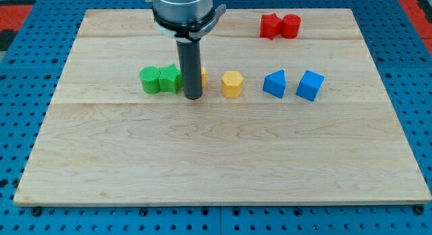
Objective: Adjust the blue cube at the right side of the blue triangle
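No gripper is fitted, so no open or closed state can be told; the arm ends in a dark rod, and my tip (193, 97) is set on the desk (216, 161) in the upper left-centre of the view.

Just to the left of the tip, touching or nearly touching the rod, two green blocks (160, 80) are seen pressed together; their exact shapes are hard to make out. Directly behind the rod a sliver of a yellow block (203, 76) is visible, mostly hidden. Near the tip on the view's right a yellow hexagonal block (231, 84) is found, apart from the rod.

Further to the right, in the same row, the blue triangle (275, 83) is placed, and just beside it on its right, with a small gap between, the blue cube (310, 85) is standing, turned slightly askew. Well apart, toward the view's top right, a pair of red blocks (280, 25) is lying in contact.

The coming move is judged to turn on one relation: the cube lies straight to the tip's right, at the far end of the row, with the yellow block and the triangle between. A direct slide would likely disturb both, so a path around the row, below or above it, appears to be called for before the cube is nudged.
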{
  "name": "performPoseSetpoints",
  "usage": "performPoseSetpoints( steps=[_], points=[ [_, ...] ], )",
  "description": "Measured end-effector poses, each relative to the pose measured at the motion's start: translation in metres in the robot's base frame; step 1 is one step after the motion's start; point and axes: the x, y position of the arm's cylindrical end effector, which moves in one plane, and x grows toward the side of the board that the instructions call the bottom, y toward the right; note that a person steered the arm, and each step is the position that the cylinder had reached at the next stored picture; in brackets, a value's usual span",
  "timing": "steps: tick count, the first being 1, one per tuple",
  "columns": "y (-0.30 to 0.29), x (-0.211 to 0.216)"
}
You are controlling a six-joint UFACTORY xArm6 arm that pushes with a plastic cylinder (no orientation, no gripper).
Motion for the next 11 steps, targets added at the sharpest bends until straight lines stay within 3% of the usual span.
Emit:
performPoseSetpoints(
  steps=[1,2,3,4,5,6,7,8,11],
  points=[
    [0.016,0.014],
    [0.075,0.054],
    [0.196,0.022],
    [0.3,-0.059],
    [0.342,-0.137],
    [0.355,-0.118],
    [0.318,-0.067],
    [0.261,-0.06],
    [0.166,-0.093]
  ],
)
